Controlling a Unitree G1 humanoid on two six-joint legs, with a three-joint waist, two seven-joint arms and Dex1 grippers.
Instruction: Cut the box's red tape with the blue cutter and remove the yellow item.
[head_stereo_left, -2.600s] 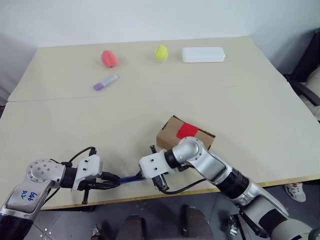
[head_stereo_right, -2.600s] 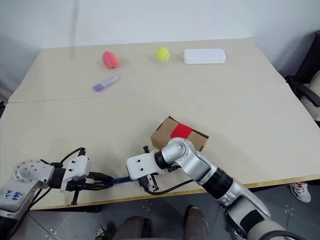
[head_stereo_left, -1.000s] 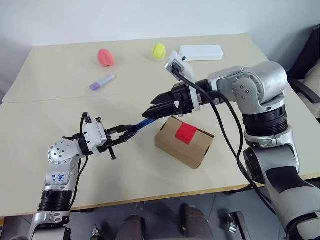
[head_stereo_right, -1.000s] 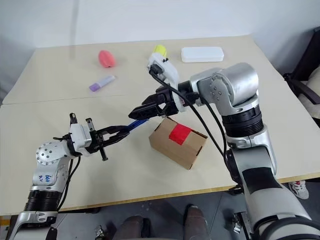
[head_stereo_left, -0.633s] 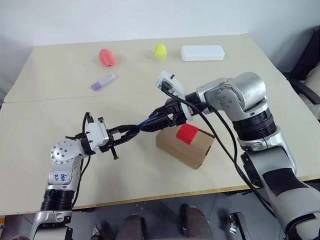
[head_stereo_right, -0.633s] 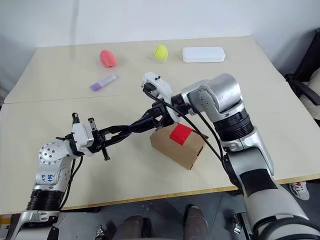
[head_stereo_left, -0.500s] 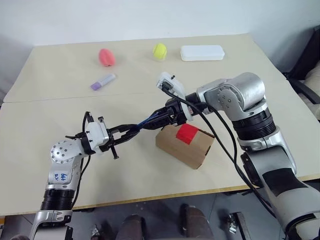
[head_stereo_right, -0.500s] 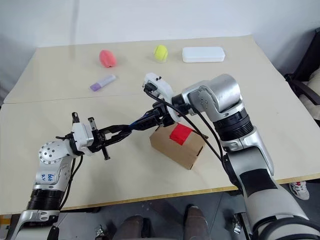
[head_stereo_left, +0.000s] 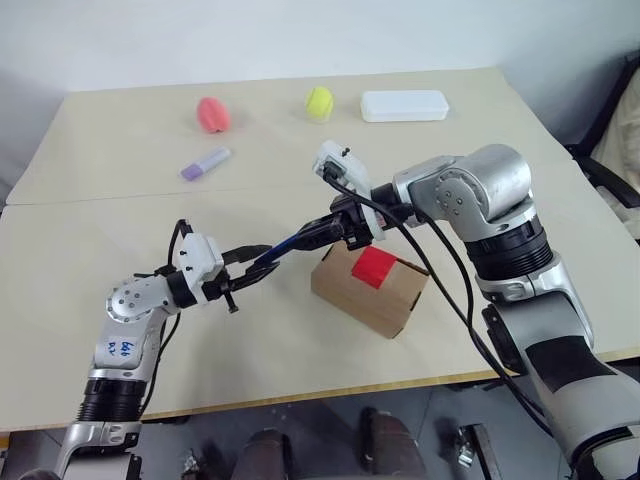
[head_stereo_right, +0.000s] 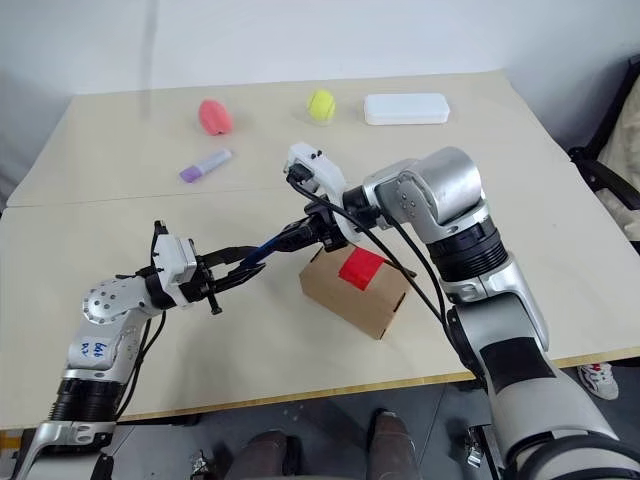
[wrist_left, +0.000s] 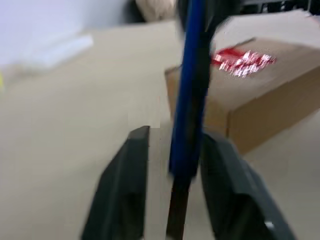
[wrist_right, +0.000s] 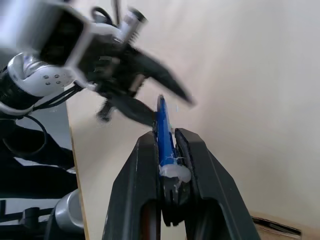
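The blue cutter (head_stereo_left: 291, 245) hangs level above the table, spanning the gap between my two grippers. My right gripper (head_stereo_left: 318, 236) is shut on its far end, just left of the box's top edge; the right wrist view shows the cutter (wrist_right: 162, 131) pinched between those fingers. My left gripper (head_stereo_left: 262, 264) stands open around the near end, and its fingers (wrist_left: 127, 185) sit spread on either side of the cutter (wrist_left: 188, 100). The brown cardboard box (head_stereo_left: 365, 300) rests closed on the table, with the red tape (head_stereo_left: 376, 266) on its top. The yellow item is not visible.
Along the far side of the table (head_stereo_left: 500, 180) lie a pink egg-shaped object (head_stereo_left: 212, 114), a yellow-green ball (head_stereo_left: 319, 100) and a white case (head_stereo_left: 404, 105). A lilac tube (head_stereo_left: 205, 163) lies nearer, at the left. A dark chair (head_stereo_left: 622, 120) stands past the right edge.
My right gripper came down onto the cutter's far end and shut on it. My left gripper, which was holding the cutter, has spread its fingers.
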